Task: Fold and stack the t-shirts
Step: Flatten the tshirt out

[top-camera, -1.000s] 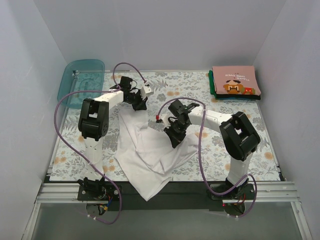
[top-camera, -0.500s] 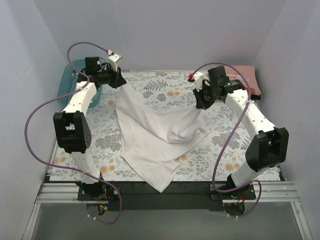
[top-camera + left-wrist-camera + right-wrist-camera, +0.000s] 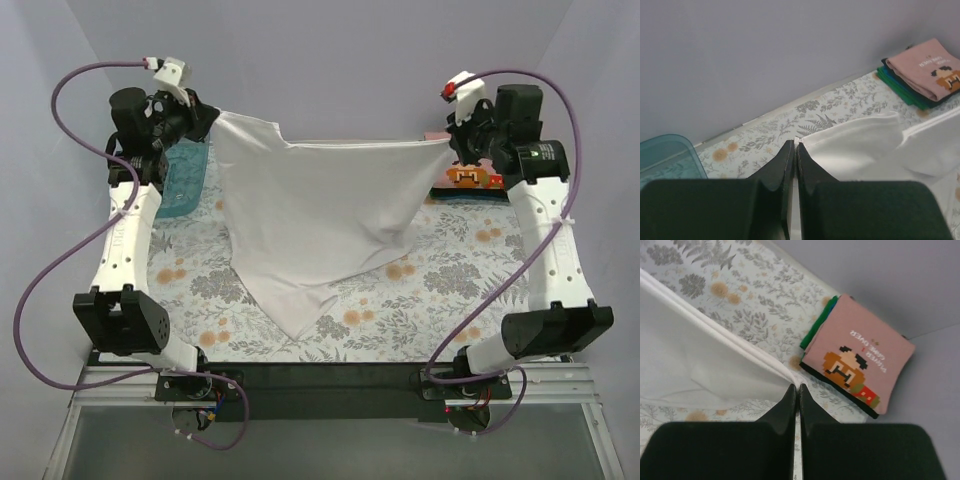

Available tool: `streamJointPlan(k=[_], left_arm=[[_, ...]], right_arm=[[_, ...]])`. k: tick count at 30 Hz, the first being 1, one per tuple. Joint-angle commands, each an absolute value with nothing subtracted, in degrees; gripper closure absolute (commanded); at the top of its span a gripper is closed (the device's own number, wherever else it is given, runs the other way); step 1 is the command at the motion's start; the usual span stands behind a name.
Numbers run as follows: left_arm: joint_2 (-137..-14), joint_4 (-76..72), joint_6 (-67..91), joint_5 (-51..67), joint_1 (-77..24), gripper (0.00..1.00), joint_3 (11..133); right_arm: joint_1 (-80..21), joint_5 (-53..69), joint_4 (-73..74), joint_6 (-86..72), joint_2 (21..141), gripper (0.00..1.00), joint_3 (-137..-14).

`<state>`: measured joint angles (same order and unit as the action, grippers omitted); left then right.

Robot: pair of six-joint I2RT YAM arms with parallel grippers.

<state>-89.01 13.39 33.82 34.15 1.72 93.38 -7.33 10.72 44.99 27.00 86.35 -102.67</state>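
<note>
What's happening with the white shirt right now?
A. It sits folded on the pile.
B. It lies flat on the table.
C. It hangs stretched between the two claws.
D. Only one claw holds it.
C: the left gripper and the right gripper each pinch one end of the upper edge of the white shirt, which hangs spread between them above the table.

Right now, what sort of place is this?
Likely a robot test cell: plain walls boxing in a floral-covered table, two arms holding up a white t-shirt, folded tees stacked in the corner.
</note>
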Motion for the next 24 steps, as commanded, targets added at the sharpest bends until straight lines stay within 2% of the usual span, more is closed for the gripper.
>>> streamJointPlan(k=[1, 13, 18, 24], left_arm=[[-80.79, 10.11, 37.79, 29.37, 2.72, 1.00, 93.78], [-55.92, 9.84, 41.48, 21.98, 2.73, 1.00, 91.58], [-51.51, 10.89, 41.75, 18.02, 2.81, 1.00, 94.21], [-53.52, 18.01, 36.83, 11.35, 2.81, 1.00, 101.95]], right_arm=[[-6.06, 7.57, 41.32, 27.68, 79.38, 0.99, -108.27], [-5.98, 0.71, 30.77, 26.63, 57.14, 0.99, -103.89], [-5.98, -1.76, 27.78, 26.19, 51.16, 0.99, -105.29], [-5.98, -1.41, 26.19, 27.68, 51.24, 0.99, -107.75]])
